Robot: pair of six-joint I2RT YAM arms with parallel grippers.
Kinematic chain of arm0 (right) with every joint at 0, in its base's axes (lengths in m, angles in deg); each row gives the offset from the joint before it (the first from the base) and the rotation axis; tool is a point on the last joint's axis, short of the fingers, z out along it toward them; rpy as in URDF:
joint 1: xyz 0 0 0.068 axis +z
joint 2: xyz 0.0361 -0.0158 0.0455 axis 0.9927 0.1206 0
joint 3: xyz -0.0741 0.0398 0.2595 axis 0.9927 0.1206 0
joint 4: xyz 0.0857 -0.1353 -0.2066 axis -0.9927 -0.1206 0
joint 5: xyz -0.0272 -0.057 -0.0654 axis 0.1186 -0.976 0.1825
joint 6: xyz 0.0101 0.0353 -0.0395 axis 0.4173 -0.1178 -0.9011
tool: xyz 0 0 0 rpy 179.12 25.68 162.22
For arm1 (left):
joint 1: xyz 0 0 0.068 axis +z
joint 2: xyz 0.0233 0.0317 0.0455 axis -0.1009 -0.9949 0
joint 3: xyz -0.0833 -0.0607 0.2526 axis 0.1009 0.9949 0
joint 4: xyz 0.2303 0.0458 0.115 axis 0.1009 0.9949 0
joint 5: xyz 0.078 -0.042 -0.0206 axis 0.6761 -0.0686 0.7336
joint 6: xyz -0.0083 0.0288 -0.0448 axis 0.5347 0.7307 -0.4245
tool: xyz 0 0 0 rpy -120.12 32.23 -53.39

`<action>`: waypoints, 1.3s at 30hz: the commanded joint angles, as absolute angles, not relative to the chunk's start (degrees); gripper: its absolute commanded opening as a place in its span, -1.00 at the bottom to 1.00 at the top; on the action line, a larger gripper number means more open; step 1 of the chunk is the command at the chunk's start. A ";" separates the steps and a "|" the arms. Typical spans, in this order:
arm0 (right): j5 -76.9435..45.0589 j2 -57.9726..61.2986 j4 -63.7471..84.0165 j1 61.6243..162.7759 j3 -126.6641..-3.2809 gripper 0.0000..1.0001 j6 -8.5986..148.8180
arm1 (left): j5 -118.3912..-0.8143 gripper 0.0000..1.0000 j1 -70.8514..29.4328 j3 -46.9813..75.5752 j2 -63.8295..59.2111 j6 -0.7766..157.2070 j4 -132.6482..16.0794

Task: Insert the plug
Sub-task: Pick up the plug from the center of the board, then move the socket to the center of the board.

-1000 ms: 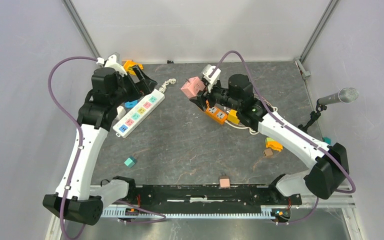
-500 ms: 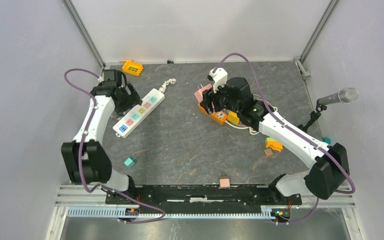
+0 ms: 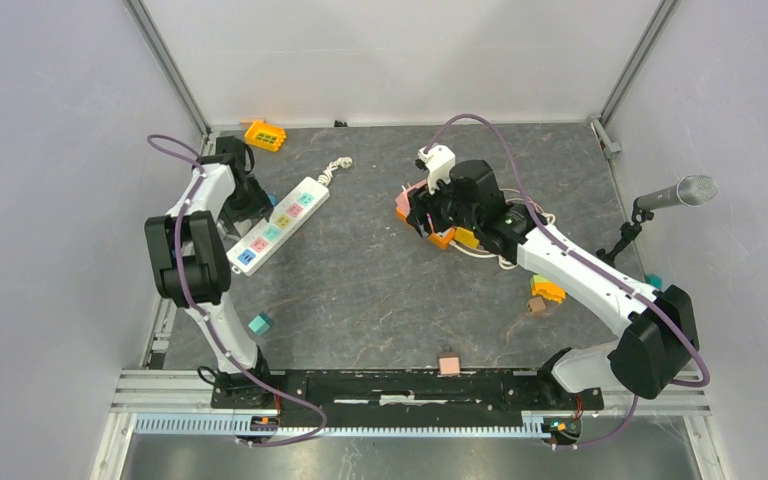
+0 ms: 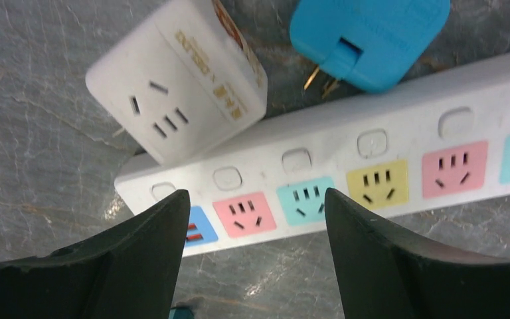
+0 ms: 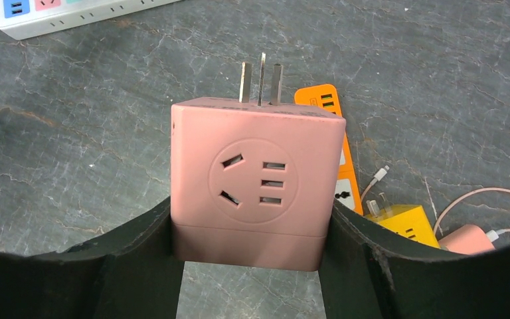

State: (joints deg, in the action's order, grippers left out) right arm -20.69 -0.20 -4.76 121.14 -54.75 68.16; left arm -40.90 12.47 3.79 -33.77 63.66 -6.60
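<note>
A pink cube plug point(image 5: 257, 179) with three metal prongs pointing to the top of the wrist picture sits between the fingers of my right gripper point(image 5: 252, 206), which is shut on its sides. From above, that pink plug point(image 3: 406, 201) hangs at the right gripper point(image 3: 420, 210), over the table's back middle. The white power strip point(image 3: 278, 225) with coloured sockets lies at the left. My left gripper point(image 4: 255, 199) hovers open over the strip's point(image 4: 372, 133) blue and pink end sockets with nothing between its fingers. The left gripper point(image 3: 248, 200) is just left of the strip.
A white cube adapter point(image 4: 172, 80) and a blue plug point(image 4: 372, 36) lie against the strip's far side. An orange strip point(image 3: 440, 238), a yellow adapter point(image 3: 465, 237) and cables lie under the right arm. Small blocks point(image 3: 259, 323) point(image 3: 449, 364) point(image 3: 545, 290) are scattered; a microphone point(image 3: 675, 192) stands at the right.
The left arm has folded down and back towards the strip's left side, and its jaws have narrowed somewhat. The right gripper has carried the pink plug lower and slightly right.
</note>
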 commanded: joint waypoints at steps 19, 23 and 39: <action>-18.19 4.86 -4.23 120.25 -58.87 -1.00 68.21 | -45.02 0.72 14.40 2.04 -41.89 61.68 -4.24; -17.60 5.11 -4.59 120.16 -58.68 -1.00 68.33 | -48.82 0.70 14.37 3.88 -42.12 62.92 -4.50; -16.44 6.71 -4.54 119.80 -60.18 -1.00 68.55 | -66.36 0.49 13.00 15.77 -34.50 61.79 -10.78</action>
State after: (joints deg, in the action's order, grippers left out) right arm -17.74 6.51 -6.99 120.04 -56.73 68.05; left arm -58.06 14.48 10.85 -32.75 63.21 -8.39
